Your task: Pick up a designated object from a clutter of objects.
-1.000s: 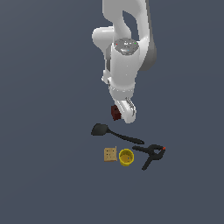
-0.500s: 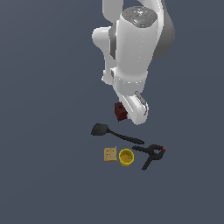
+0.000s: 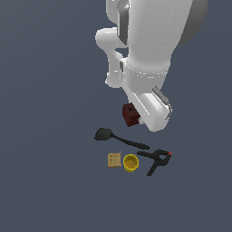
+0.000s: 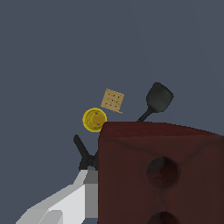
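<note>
Exterior view: dark red-brown brick (image 3: 130, 114) seen raised above the table (image 3: 50, 136), tucked against the white arm's lower end, pincer (image 3: 141, 118) itself mostly hidden behind the wrist housing. Blocky form, darker underside, a hole discernible in its top face. Below it on the table: black spatula (image 3: 118, 138), tan square block (image 3: 114, 160), yellow cup (image 3: 130, 162) touching or just beside the block, black clamp (image 3: 156, 159) with orange tips toward the exterior view's right.

Wrist view: brick (image 4: 162, 173) filling the near field, face bearing round holes, one whole and one cut by the frame edge, edges crisp, colour deep red-brown. One white finger (image 4: 65, 201) pressed along its side; pincer judged closed on the brick. Beyond it, well apart: spatula (image 4: 156, 100), tan block (image 4: 112, 100), cup (image 4: 94, 119), clamp (image 4: 85, 154).
</note>
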